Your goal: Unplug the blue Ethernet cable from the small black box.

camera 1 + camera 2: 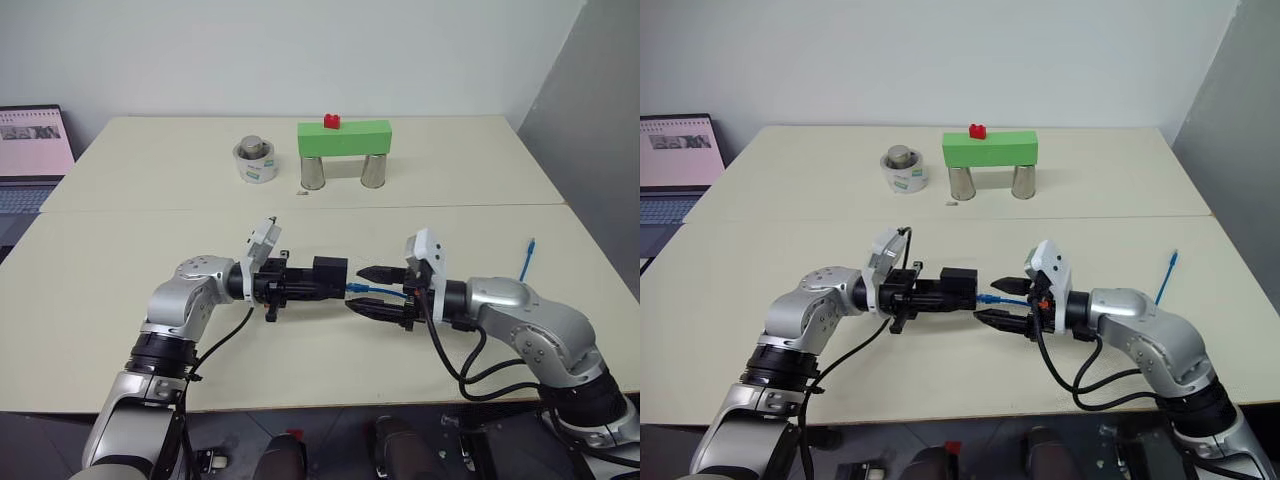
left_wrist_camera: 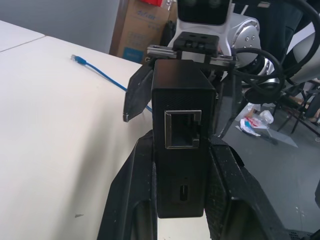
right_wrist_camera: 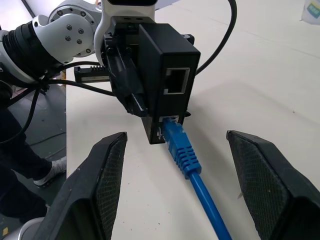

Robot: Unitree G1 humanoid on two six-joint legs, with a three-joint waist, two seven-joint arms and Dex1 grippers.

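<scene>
Left eye view: above the counter [image 1: 120,290], the left gripper [image 1: 300,283] clamps the small black box [image 1: 329,272]. Right wrist view: the blue Ethernet cable [image 3: 186,159] remains plugged in between the right gripper's [image 3: 192,175] spread fingers [image 3: 102,180].

I see a cream table [image 1: 120,290] bearing a tape roll [image 1: 256,160], two metal cans [image 1: 313,171] under a green block [image 1: 343,137], and the blue Ethernet cable [image 1: 526,260].

Small box [image 1: 329,272] in the left claw, cable [image 3: 186,156] plugged in.
</scene>
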